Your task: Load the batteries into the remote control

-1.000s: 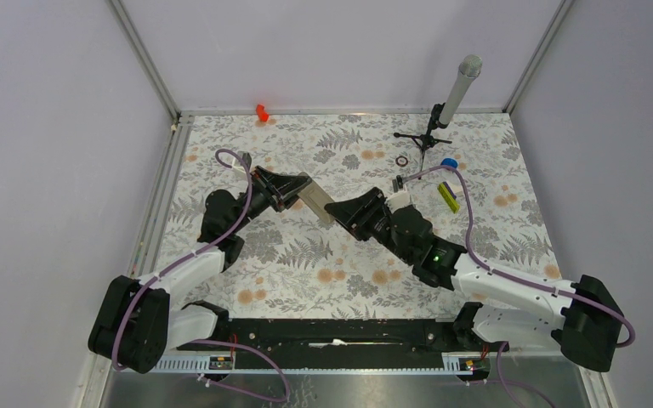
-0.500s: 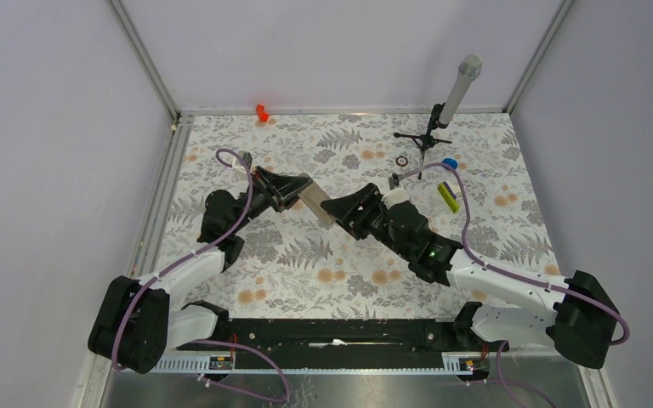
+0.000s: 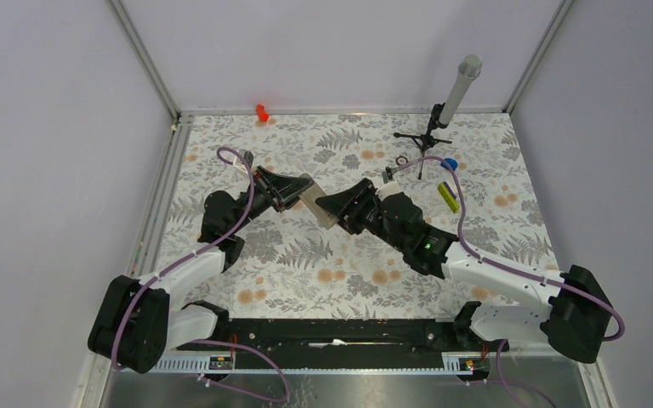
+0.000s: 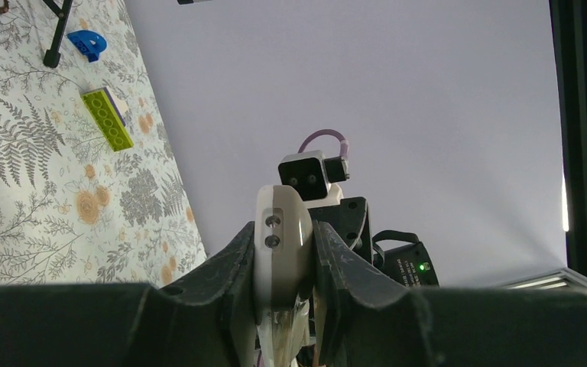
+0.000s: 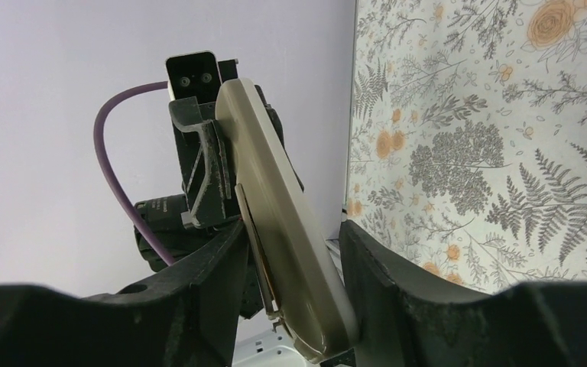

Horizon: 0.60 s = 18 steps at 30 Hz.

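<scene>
The remote control (image 3: 316,204) is held off the worktop (image 3: 306,255), above its middle and a little toward the far edge, slanting between the two end effectors. The left end effector (image 3: 304,194) pinches one end of it. In the left wrist view its fingers (image 4: 233,264) press flat against both sides of the white body, whose rounded end with two small holes points away from the camera.

The right end effector (image 3: 332,208) meets the remote control from the opposite side. In the right wrist view its fingers (image 5: 214,267) stand on either side of the body. The lower end lies close against both, but I cannot tell whether they are clamping it or only bracketing it. A thin strip runs along the back face there; it may be the battery cover, and what lies behind it is hidden.

The left arm reaches from the near left corner and bends right. The right arm stretches low from the near right corner toward the middle.

A yellow-green bar (image 3: 449,196) and a small blue piece (image 3: 450,163) lie toward the far right. A dark ring (image 3: 401,160) and a microphone stand (image 3: 429,136) are near them.
</scene>
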Motion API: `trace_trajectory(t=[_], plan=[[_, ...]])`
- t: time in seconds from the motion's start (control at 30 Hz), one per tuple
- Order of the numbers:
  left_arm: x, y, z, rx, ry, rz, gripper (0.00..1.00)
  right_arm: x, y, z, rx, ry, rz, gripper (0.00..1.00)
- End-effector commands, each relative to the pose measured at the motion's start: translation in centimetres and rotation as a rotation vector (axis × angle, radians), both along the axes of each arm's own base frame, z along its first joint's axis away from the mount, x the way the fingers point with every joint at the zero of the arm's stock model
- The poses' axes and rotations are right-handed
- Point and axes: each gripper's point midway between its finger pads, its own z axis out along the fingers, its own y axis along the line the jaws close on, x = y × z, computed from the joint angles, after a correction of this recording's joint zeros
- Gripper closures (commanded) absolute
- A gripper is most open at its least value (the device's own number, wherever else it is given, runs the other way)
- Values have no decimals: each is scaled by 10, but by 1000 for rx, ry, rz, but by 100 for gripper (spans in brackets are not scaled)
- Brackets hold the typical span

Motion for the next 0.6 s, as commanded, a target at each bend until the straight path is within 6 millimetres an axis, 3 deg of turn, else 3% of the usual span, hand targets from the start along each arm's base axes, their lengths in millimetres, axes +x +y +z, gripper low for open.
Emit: trace_trajectory(t=[0.0, 0.23, 0.47, 0.57], plan=[[-11, -1, 36, -47, -154, -26, 100, 3, -2, -8, 8, 84, -27, 50], [-8, 0, 36, -41, -172, -7, 100, 1, -11, -8, 24, 130, -64, 58], [-3, 2, 38, -41, -183, 25, 100, 0, -16, -7, 15, 101, -62, 56], [-1, 4, 37, -38, -179, 41, 100, -1, -17, -6, 20, 84, -59, 50]])
